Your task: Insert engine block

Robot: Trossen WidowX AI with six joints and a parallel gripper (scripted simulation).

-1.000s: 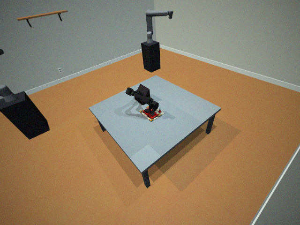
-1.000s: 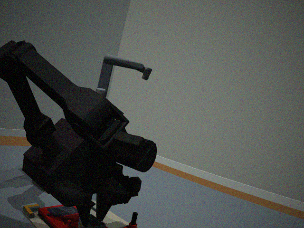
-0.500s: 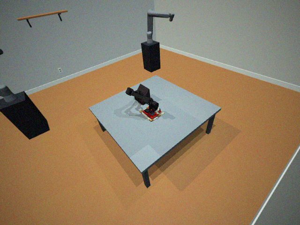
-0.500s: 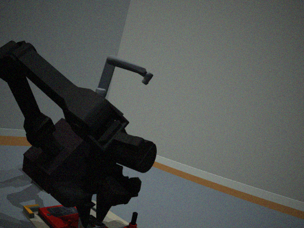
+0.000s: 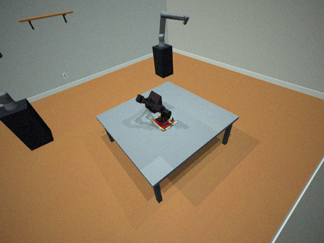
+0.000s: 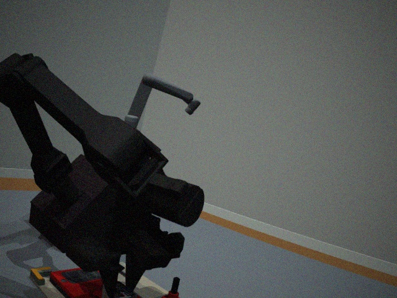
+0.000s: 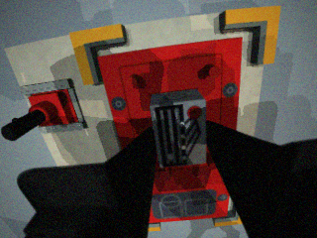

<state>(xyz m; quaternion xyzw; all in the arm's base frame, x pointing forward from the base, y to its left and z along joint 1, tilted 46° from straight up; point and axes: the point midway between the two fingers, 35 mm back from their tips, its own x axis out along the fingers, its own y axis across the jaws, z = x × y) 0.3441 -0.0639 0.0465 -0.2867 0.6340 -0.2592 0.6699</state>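
Tool (image 7: 179, 144) clenched on grey engine block (image 7: 177, 130); block sits over red car body (image 7: 168, 74) on the table (image 5: 183, 104).

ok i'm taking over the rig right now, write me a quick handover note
Gripper: shut on the engine block, fingers on its two sides.
Things: the red car body lies on the pale base plate, between yellow corner brackets. The block hangs over the body's opening; whether it is fully down cannot be told.
Done: block picked up and brought to the opening.
Left: check slot side faces the rib, push down fully, open, withdraw clear of the black-handled lever.
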